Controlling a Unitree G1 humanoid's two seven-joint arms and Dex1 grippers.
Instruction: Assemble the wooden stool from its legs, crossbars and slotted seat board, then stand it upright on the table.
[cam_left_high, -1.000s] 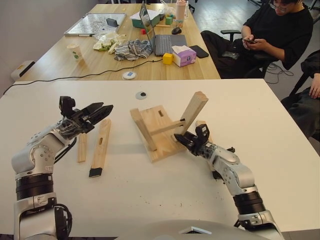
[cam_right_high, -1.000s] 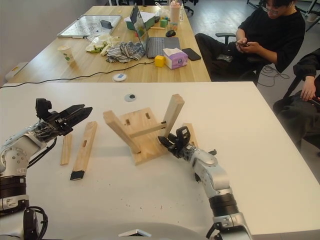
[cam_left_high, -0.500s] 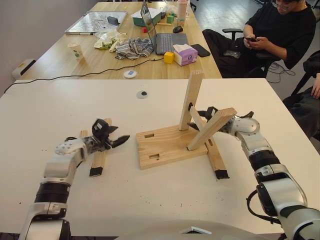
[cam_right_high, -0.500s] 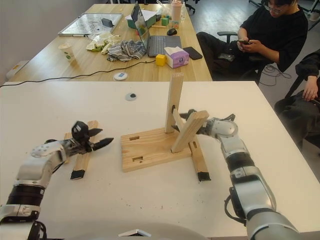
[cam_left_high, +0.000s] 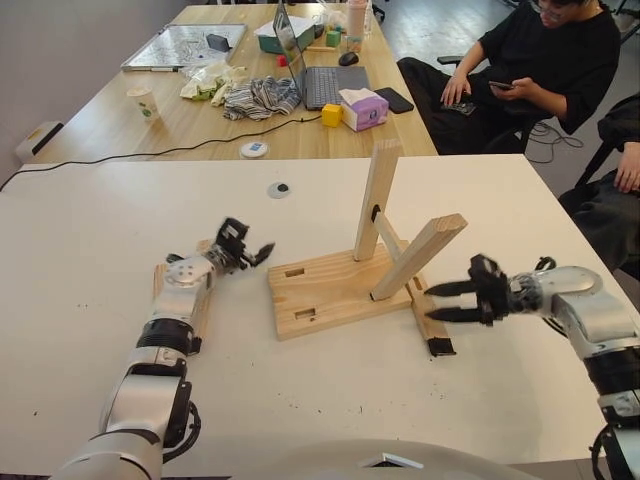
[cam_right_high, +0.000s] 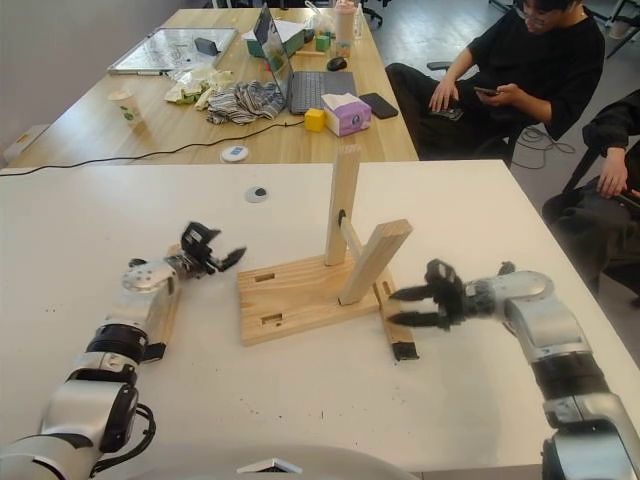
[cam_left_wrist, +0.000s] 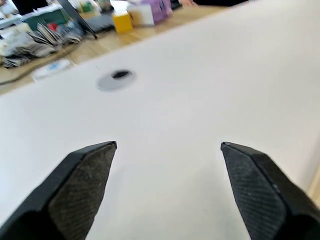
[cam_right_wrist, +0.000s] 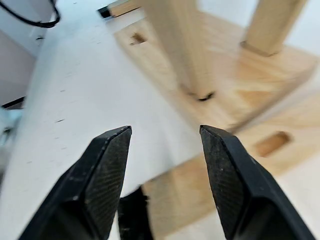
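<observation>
Wood leg (cam_left_high: 420, 255) released: R gripper (cam_left_high: 430, 302) backed off, L gripper (cam_left_high: 262, 254) nearer seat board (cam_left_high: 320, 295); both fingers apart.

Slotted seat board (cam_left_high: 330, 292) flat on the white surface (cam_left_high: 90, 230), two open slots near its left edge. Upright leg (cam_left_high: 378, 200) planted in the board; leaning leg (cam_left_high: 420, 255) tilted away from it, short crossbar (cam_left_high: 388, 233) between the two. Loose leg (cam_left_high: 436, 335) flat beside the board's right edge, black-capped end nearest. Left pincer (cam_left_high: 262, 254) spread wide, just off the board's left edge; wooden slat (cam_left_high: 159, 282) beside that forearm. Right pincer (cam_left_high: 430, 303) partly open, fingertips over the loose leg, near the leaning leg's foot.
</observation>
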